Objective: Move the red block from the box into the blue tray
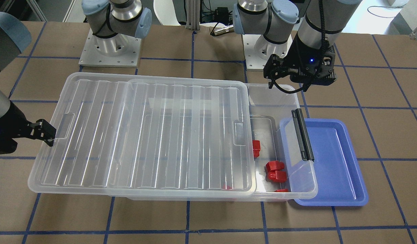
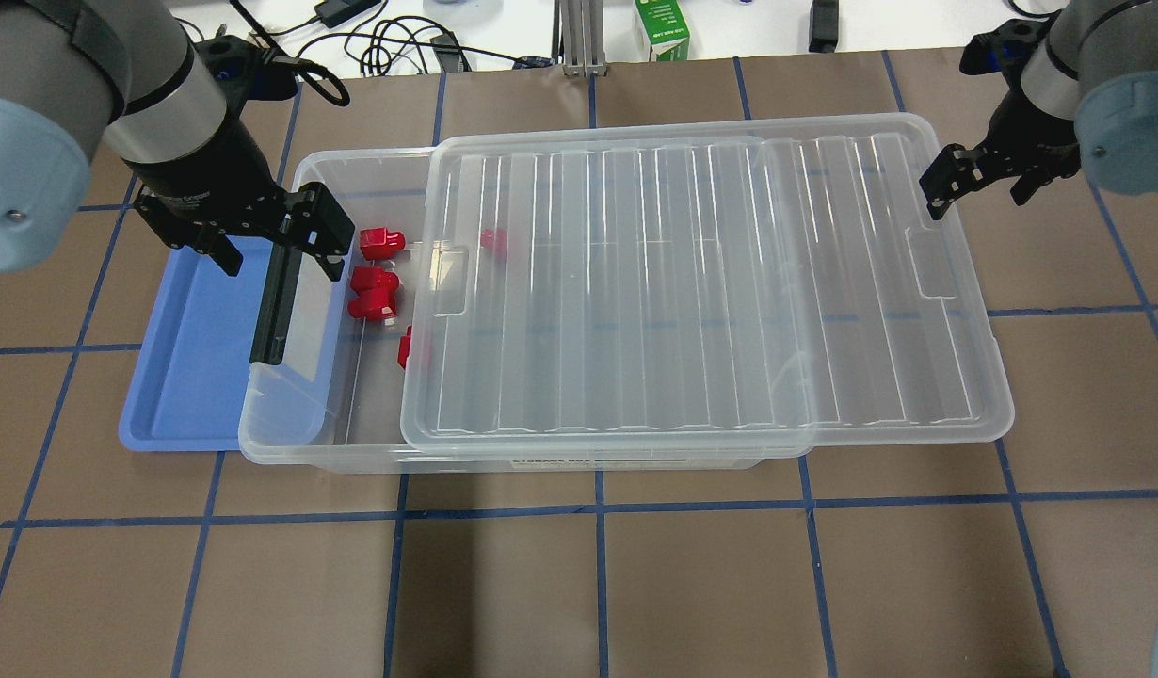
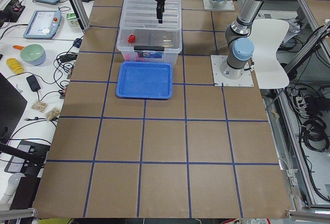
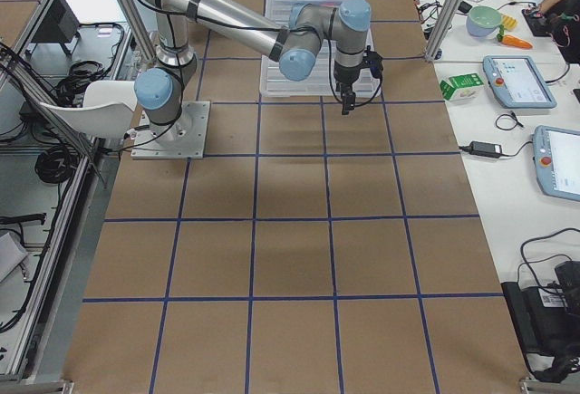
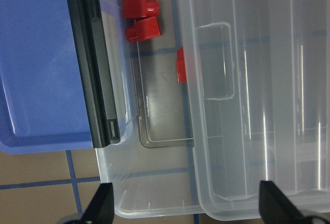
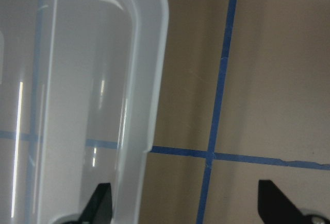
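So, the lid (image 2: 683, 282) is seen shoved toward the right of the overhead view, which leaves the left end of the box (image 2: 297, 450) uncovered. A few red blocks (image 2: 374, 281) are exposed in that gap. The block (image 2: 381, 243) nearest the top of the frame lies a little apart, two more are pressed together just below it, one is half tucked under the lid's edge, and another is blurred beneath the lid. The tray (image 2: 179, 377) is parked at the far left, just beside the box with the box's rim overhanging its edge, and nothing is seen in it. The left gripper (image 2: 280, 266) is held above the gap beside the box's black bar (image 2: 270, 315), fingers spread wide with nothing between them, as confirmed in the left wrist view. The right gripper (image 2: 948, 184) is held at the upper right by the lid's far corner, fingers likewise parted; whether the lid is touched cannot be told. No block has been delivered yet, so the pick looks like the step in hand. Next, the left gripper would probably need to be shifted toward the blocks and lowered between bar and lid edge. The lone block is likely the easiest grab, since the touching pair could get nudged.
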{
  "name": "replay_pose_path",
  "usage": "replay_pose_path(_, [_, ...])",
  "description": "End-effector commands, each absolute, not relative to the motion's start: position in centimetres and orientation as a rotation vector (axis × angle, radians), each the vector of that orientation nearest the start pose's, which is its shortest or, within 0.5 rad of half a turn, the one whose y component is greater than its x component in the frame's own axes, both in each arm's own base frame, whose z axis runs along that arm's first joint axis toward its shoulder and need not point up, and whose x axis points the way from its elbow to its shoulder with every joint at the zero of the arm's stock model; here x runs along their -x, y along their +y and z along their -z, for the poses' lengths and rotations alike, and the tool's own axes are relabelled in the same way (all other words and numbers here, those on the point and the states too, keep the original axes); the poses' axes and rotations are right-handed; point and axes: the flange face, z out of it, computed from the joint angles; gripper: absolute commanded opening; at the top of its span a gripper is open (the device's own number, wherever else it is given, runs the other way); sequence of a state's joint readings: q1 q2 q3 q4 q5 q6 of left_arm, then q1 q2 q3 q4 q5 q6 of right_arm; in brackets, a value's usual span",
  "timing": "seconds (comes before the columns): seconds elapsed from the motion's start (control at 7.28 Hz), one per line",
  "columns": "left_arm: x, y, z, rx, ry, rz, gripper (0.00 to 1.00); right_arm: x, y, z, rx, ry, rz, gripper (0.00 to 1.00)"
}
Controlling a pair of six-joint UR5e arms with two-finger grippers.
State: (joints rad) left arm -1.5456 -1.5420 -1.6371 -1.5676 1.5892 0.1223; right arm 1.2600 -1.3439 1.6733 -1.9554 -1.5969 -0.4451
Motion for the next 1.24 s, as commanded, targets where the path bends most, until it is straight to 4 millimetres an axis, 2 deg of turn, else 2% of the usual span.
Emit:
replay_pose_path(0.0, [11.9,-48.3,-46.5,-0.154,3.12,-0.055,1.0,8.2,-58.0,-35.8,0.243,3.181,0.069,1.0])
replay_pose_path(0.41, [11.9,-48.7,-46.0,-0.151,3.12,-0.062,1.0,8.9,-57.8,-35.8,0.233,3.181,0.066,1.0])
replay_pose_path(0.69, [11.9,-49.6,-44.1,-0.152,3.122,-0.064,1.0,8.9,-57.9,-36.0,0.233,3.182,0.073,1.0])
replay_pose_path(0.82, [11.8,-50.0,-43.5,-0.151,3.118,-0.01,1.0,8.8,-58.1,-36.7,0.231,3.182,0.094,1.0])
replay_pose_path(1.1, [11.8,-50.0,-43.5,-0.148,3.117,-0.007,1.0,8.3,-57.7,-40.3,0.217,3.186,0.14,1.0])
